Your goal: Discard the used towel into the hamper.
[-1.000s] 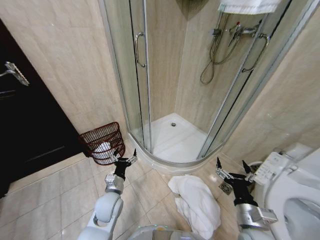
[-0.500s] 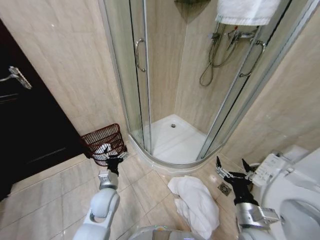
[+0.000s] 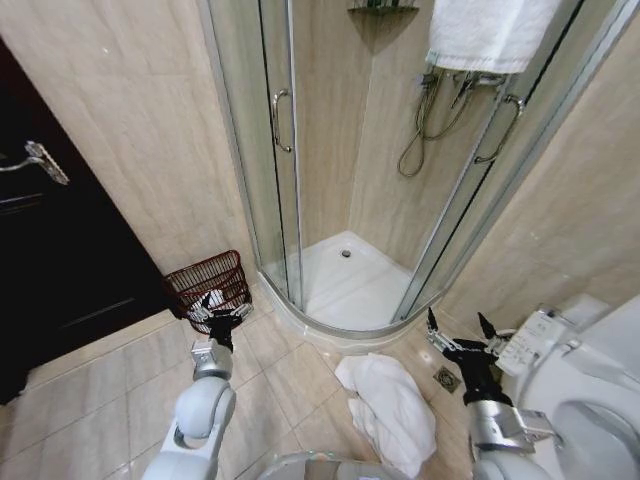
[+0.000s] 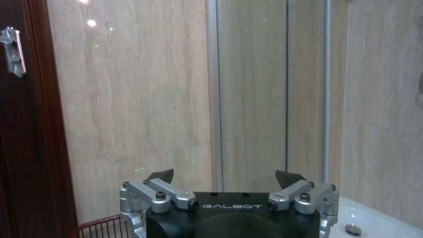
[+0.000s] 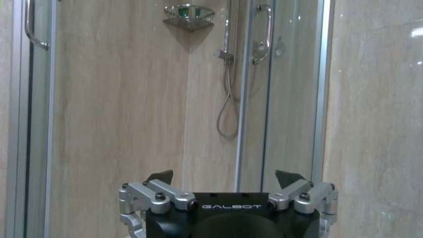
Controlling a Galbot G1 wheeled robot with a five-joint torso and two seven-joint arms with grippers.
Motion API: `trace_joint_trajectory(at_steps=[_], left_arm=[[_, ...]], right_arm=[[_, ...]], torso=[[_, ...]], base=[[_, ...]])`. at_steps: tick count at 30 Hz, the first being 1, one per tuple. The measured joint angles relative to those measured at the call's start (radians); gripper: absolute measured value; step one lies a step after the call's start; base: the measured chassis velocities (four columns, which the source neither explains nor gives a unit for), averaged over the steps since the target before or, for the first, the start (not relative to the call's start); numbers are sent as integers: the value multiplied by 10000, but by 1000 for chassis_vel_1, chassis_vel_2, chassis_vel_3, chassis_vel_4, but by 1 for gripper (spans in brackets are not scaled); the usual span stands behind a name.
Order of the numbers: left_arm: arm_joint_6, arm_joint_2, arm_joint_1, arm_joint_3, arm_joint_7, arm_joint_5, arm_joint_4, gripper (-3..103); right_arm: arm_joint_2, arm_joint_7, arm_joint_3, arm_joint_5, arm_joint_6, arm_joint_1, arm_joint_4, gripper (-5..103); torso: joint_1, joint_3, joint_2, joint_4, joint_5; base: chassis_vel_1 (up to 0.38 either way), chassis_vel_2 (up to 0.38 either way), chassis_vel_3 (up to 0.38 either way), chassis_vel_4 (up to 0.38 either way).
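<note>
Now the left gripper (image 3: pixel 218 312), jaws apart and empty, sits nearer the hamper (image 3: pixel 208 285) at centre-left; the right gripper (image 3: pixel 459 335) stays spread; the towel (image 3: pixel 388 408) lies whole in view below.

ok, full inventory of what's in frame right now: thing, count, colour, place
hamper: 1, dark red-brown wire, on the floor between door and shower, something white inside
towel on floor: 1, white, crumpled on the tiles in front of the shower tray
hanging towel: 1, white, over the top of the shower enclosure
shower enclosure: 1, glass with silver frame, white tray, back corner
shower hose and fittings: 1 set, chrome, on the shower wall
corner shelf: 1, chrome, high in the shower corner
door: 1, dark wood, silver handle, far left
toilet: 1, white, lower right
floor drain: 1, metal, by the toilet
left gripper: open, in front of the hamper
right gripper: open, low, beside the toilet
</note>
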Motion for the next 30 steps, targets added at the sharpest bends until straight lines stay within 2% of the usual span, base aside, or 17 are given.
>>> trace_joint_trajectory(at_steps=[6, 14, 24, 30], left_arm=[[135, -47, 48, 9, -68, 17, -99, 100], [220, -91, 44, -16, -328, -53, -52, 100], [323, -139, -29, -1, -371, 90, -151, 100], [513, -173, -17, 301, -343, 413, -371, 100]], right_arm=[[-71, -38, 30, 83, -78, 88, -122, 100], [-65, -198, -49, 264, -537, 444, -113, 100], [-51, -207, 108, 612, -205, 268, -226, 100], [-389, -5, 561, 1289, -122, 128, -284, 100]], torso=[[100, 135, 231, 0, 0], [276, 375, 648, 0, 0], [444, 593, 1034, 0, 1], [568, 741, 1305, -1, 1]], base=[[0, 0, 0, 0], [0, 0, 0, 0], [0, 0, 0, 0], [0, 0, 0, 0]])
